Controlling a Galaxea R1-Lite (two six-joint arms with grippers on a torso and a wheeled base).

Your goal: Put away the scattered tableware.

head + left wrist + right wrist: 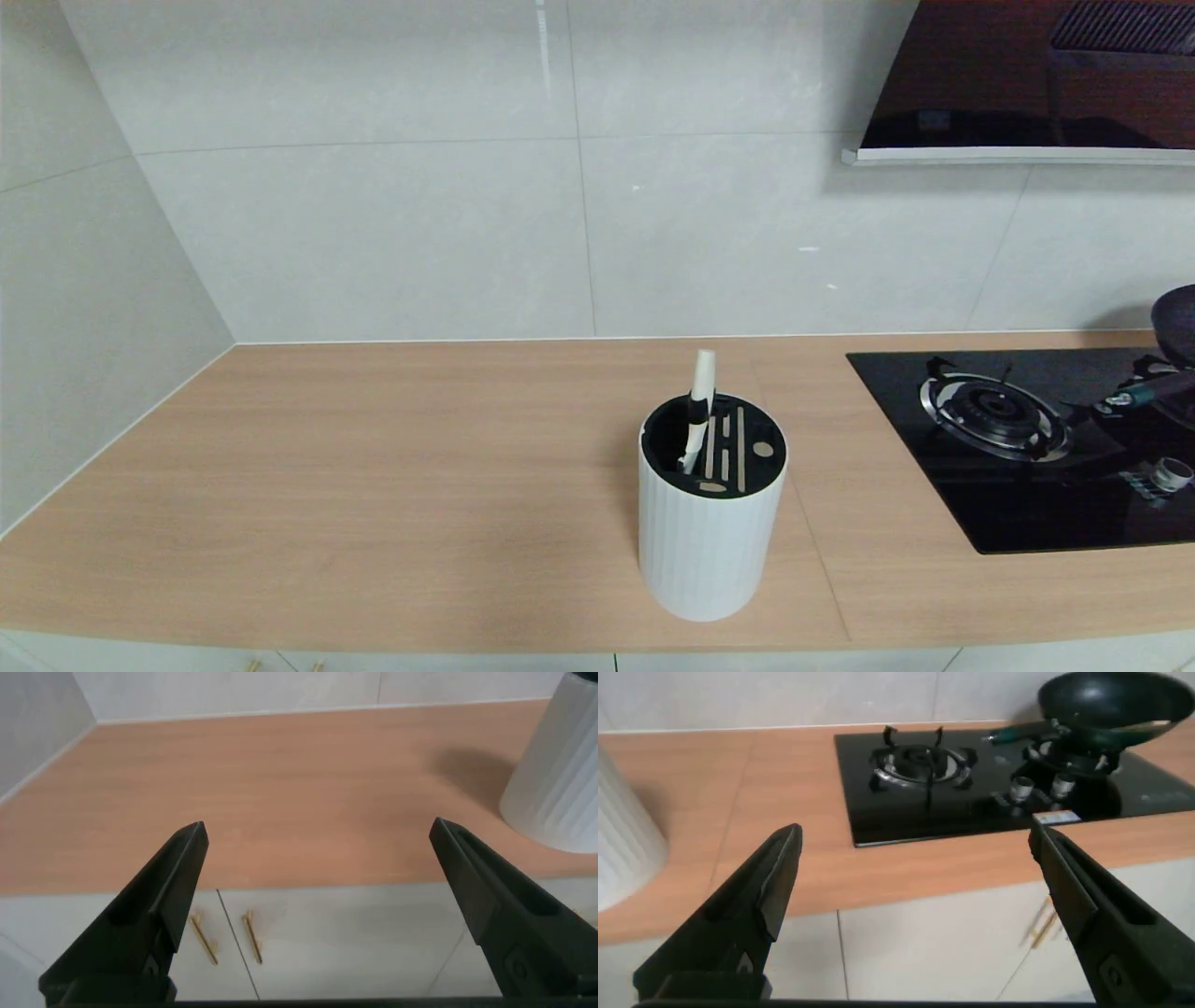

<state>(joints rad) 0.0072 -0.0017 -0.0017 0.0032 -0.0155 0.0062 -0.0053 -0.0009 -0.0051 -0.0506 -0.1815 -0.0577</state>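
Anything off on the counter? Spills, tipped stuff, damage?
Nothing stands out. The white holder stands upright on the counter, with one utensil leaning inside its open compartment. The pan sits on the hob. No spill or damage is visible.

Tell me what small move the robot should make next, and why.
Probably a slight turn of the head to scan for leftover pieces, rather than a reach. The left gripper and right gripper are both open, hold nothing, and sit back from the counter edge. The one utensil in sight already stands in the white holder.
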